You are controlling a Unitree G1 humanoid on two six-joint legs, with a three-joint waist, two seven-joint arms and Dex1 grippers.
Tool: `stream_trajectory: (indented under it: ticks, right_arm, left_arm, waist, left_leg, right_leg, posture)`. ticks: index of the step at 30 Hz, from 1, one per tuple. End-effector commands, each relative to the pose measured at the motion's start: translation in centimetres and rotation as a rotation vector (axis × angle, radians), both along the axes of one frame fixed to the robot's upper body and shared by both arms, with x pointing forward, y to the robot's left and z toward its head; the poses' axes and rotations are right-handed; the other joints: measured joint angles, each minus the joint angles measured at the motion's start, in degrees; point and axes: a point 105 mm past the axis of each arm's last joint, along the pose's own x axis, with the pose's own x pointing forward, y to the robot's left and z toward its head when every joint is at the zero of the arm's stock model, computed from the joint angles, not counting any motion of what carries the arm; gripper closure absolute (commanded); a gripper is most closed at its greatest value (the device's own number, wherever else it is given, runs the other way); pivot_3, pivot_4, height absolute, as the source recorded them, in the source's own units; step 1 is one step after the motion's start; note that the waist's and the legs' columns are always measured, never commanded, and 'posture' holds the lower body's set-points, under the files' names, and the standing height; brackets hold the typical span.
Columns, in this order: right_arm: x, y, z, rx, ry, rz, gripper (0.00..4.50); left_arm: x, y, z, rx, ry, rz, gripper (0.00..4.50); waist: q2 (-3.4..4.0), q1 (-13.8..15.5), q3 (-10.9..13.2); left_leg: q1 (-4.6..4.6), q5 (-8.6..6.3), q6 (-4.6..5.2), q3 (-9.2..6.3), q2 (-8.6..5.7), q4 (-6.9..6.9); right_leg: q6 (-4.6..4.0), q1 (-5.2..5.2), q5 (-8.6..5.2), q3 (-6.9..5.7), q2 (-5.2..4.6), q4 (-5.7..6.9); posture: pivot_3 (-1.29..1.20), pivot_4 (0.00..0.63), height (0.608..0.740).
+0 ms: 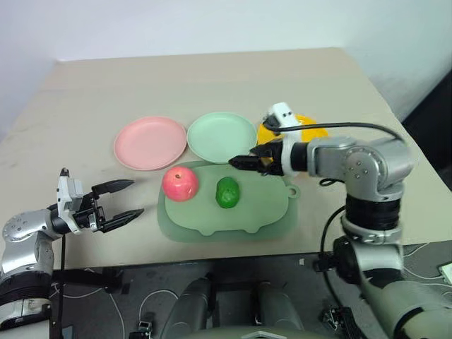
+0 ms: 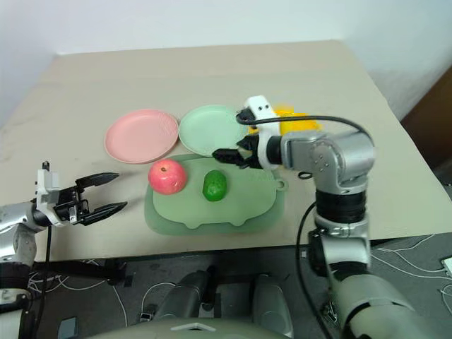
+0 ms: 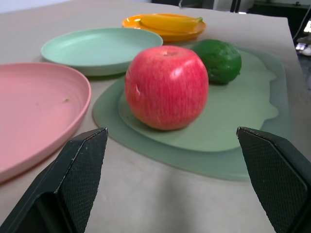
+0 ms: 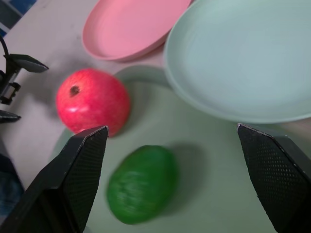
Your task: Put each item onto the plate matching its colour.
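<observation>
A red-pink apple and a dark green oval fruit lie side by side on the sage-green mat. Behind the mat stand a pink plate and a mint green plate. The yellow-orange plate holds the banana; from the head my right arm partly hides it. My right gripper hangs open above the mat's far edge, pointing toward the green fruit. My left gripper is open and empty, low over the table left of the apple, aimed at it.
The table's front edge runs just below the mat. A black cable arcs over my right forearm. Bare tabletop lies behind the plates and on the far left.
</observation>
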Motion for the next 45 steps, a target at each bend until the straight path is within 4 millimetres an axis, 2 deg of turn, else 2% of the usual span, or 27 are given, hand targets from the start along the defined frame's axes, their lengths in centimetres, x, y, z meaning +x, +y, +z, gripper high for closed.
stream_trajectory:
  ticks: [1,14,29,42,45]
  right_arm:
    - [-0.3,0.4,0.0,0.006,-0.023,-0.04,0.03]
    - [-1.0,1.3,-2.8,-0.036,0.057,-0.099,0.03]
    - [-2.4,4.0,-3.5,-0.056,0.097,0.001,0.03]
    - [-2.9,3.8,-4.7,-0.149,0.101,0.042,0.03]
    - [-2.8,3.6,-4.8,-0.16,0.099,0.036,0.66]
  left_arm:
    - [0.0,0.1,0.6,0.018,-0.035,-0.008,0.0]
    - [-0.5,0.1,0.2,0.017,-0.025,0.0,0.0]
    - [-0.8,0.0,0.2,0.015,-0.022,0.01,0.0]
    - [-0.7,-0.2,0.1,0.011,-0.022,0.004,0.0]
    - [-0.8,-0.3,0.1,0.009,-0.021,-0.001,0.0]
  waist:
    - [0.0,-0.03,0.0]
    - [0.01,-0.46,0.0]
    - [0.01,-0.4,0.0]
    - [0.01,-0.38,0.0]
    - [0.01,-0.37,0.0]
  left_leg:
    - [0.0,0.0,0.0,0.0,0.0,0.0]
    - [0.04,0.02,0.02,0.0,0.04,-0.02]
    - [0.05,0.02,0.03,-0.01,0.05,-0.02]
    - [0.05,0.02,0.03,-0.01,0.05,-0.02]
    - [0.04,0.02,0.03,-0.01,0.05,-0.02]
  right_leg:
    - [0.0,0.0,0.01,0.0,-0.01,0.0]
    - [-0.04,-0.02,0.02,0.01,0.04,0.04]
    - [-0.04,-0.01,0.02,0.01,0.05,0.04]
    - [-0.04,-0.02,0.02,0.01,0.05,0.04]
    - [-0.04,-0.02,0.02,0.01,0.05,0.03]
  posture:
    - [0.0,0.15,0.737]
    - [0.0,0.15,0.737]
    - [0.0,0.15,0.737]
    - [0.0,0.15,0.737]
    - [0.0,0.15,0.737]
